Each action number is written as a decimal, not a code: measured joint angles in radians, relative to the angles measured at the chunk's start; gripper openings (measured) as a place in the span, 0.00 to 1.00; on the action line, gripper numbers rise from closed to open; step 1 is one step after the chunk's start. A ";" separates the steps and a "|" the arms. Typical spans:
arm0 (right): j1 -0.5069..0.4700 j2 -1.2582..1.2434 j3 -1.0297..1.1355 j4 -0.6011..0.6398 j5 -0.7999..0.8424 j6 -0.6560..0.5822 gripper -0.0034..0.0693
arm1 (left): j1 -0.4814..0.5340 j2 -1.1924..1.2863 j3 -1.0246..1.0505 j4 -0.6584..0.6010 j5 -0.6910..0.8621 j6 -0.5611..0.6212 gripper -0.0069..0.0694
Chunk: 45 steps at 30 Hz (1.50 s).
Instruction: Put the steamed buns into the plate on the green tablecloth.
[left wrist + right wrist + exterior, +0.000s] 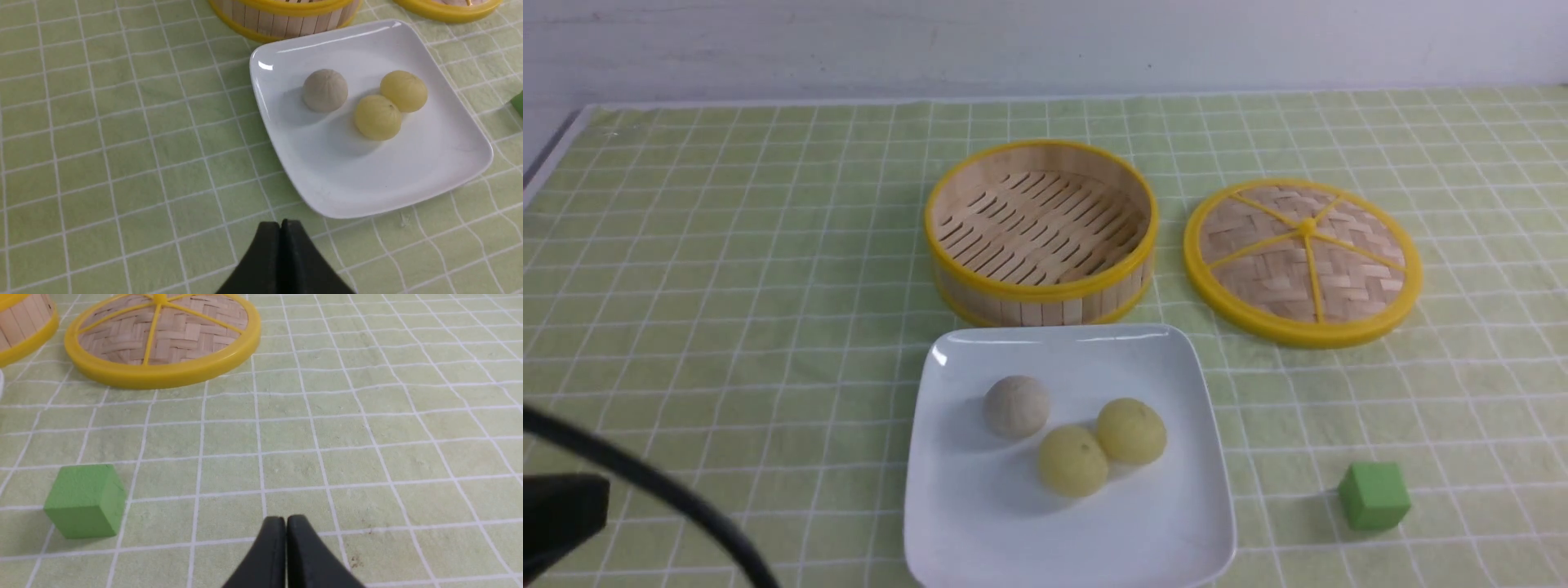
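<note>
Three steamed buns lie on the white square plate [1176, 506] on the green tablecloth [727, 286]: an off-white bun [1016, 406] and two pale yellow buns [1072, 460] [1131, 430] touching each other. The left wrist view shows the same plate [408, 179] with the off-white bun [325, 90] and the yellow buns [377, 117] [404, 91]. My left gripper [281, 223] is shut and empty, high over the cloth well left of the plate. My right gripper [285, 518] is shut and empty over bare cloth, right of the green cube.
An empty bamboo steamer basket [1041, 231] stands behind the plate, its woven yellow-rimmed lid [1303, 260] to the right. A green cube [1374, 495] sits right of the plate, also in the right wrist view [86, 500]. A black cable and arm part [572, 506] cross the front left corner.
</note>
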 joint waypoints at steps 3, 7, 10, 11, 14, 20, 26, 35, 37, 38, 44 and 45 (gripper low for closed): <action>0.000 0.000 0.000 0.000 0.000 0.000 0.09 | 0.000 -0.100 0.089 -0.001 -0.040 -0.039 0.09; 0.000 0.000 0.000 0.000 0.000 0.000 0.09 | 0.000 -0.188 0.185 -0.001 -0.095 -0.101 0.10; 0.000 0.000 0.000 -0.001 0.000 0.000 0.09 | 0.000 -0.221 0.227 -0.001 -0.125 -0.162 0.11; 0.000 0.000 0.000 -0.001 0.000 0.000 0.09 | 0.000 -0.224 0.233 -0.001 -0.130 -0.181 0.11; 0.000 0.000 0.000 -0.001 0.000 0.000 0.10 | 0.000 -0.225 0.238 0.000 -0.137 -0.215 0.12; 0.000 0.000 0.000 -0.001 0.000 0.000 0.10 | 0.000 -0.225 0.238 0.048 -0.136 -0.224 0.12; 0.000 0.000 0.000 -0.001 0.000 0.000 0.10 | 0.000 -0.225 0.238 0.160 -0.136 -0.224 0.13; 0.000 0.000 0.000 -0.001 0.000 0.000 0.10 | 0.000 -0.254 0.391 0.208 -0.410 -0.238 0.13; 0.000 0.000 0.000 -0.001 0.000 0.000 0.10 | 0.012 -0.306 0.490 0.206 -0.510 -0.209 0.13; 0.000 0.000 0.000 -0.001 0.000 0.000 0.10 | 0.017 -0.312 0.499 0.204 -0.516 -0.202 0.13; 0.000 0.000 0.000 -0.001 0.000 0.000 0.10 | 0.202 -0.460 0.698 0.104 -0.576 -0.022 0.14; 0.000 0.000 0.000 -0.001 0.001 0.000 0.10 | 0.274 -0.465 0.722 0.056 -0.577 0.037 0.14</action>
